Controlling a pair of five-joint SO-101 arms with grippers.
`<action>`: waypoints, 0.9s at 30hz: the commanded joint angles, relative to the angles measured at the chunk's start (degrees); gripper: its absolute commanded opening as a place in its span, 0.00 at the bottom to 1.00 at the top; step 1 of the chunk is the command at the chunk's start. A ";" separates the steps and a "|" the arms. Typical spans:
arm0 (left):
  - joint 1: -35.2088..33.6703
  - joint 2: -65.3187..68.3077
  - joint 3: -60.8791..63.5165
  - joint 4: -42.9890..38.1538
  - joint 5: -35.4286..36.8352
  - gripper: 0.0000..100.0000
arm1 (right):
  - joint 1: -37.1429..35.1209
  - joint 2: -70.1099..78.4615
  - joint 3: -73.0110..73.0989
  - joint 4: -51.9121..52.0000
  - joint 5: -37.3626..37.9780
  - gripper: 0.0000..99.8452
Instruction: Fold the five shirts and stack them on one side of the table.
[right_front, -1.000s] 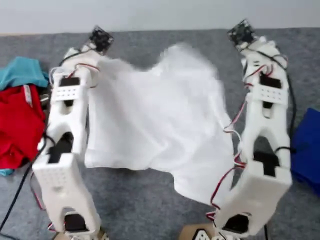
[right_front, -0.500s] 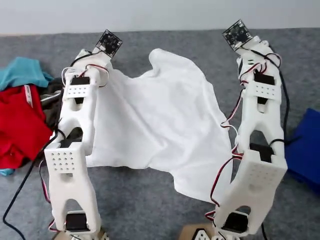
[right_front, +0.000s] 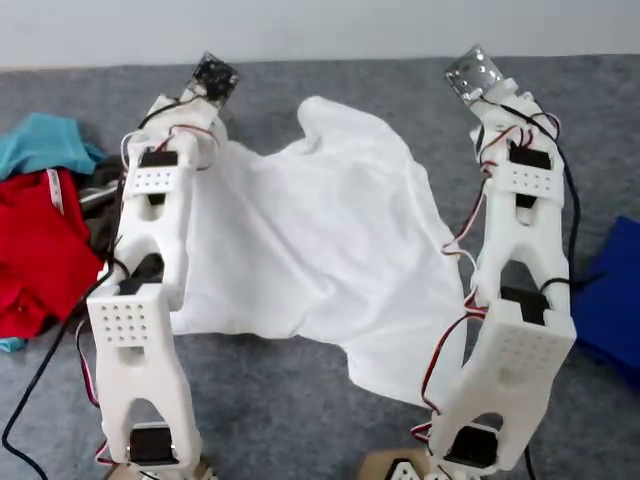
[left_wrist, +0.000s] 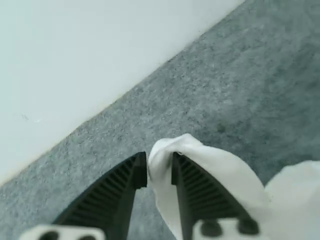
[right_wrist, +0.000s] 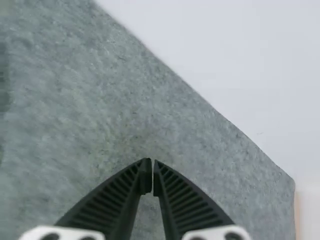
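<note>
White shirt (right_front: 320, 250) lies opened out on the grey desk (right_front: 300, 420), between the two arms, rumpled, one lobe bunched up toward the far wall, the near hem running crooked. Not folded, no crease line set. Left arm (right_front: 150, 250) stands along the shirt's edge; its wrist view has the left pincer (left_wrist: 159, 168) opening around a small fold of the white cloth (left_wrist: 210, 165), jaws parted on either side of it, grey felt and the pale wall (left_wrist: 75, 60) beyond. Right arm (right_front: 520, 260) stands along the opposite edge; the right pincer (right_wrist: 148, 177) is pressed together on nothing, tips over bare felt near the wall, apart from the shirt. Red shirt (right_front: 35, 250) and teal shirt (right_front: 40, 145) sit heaped at the desk's left side, touching, neither folded; something dark shows at the heap's edge beside the left arm, cannot tell what. Blue shirt (right_front: 612, 290) lies at the right edge, cut off by the frame; flat-looking, but whether it is folded cannot be told. Judgement: early in the job. At best one shirt is put away, the white one is only being laid out for its first fold, and the heap at left is untouched. No stack of several shirts has been built on either side yet.
</note>
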 joint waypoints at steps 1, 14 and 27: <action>0.70 -0.97 -4.88 -1.23 7.12 0.09 | -1.10 -1.27 -3.60 0.22 0.44 0.01; 1.49 -0.44 -6.29 -1.32 18.73 0.09 | -3.12 -1.45 -8.79 7.16 -26.55 0.01; -0.53 -0.97 -6.37 7.74 18.37 0.15 | -3.12 -1.36 -9.49 13.49 -35.87 0.05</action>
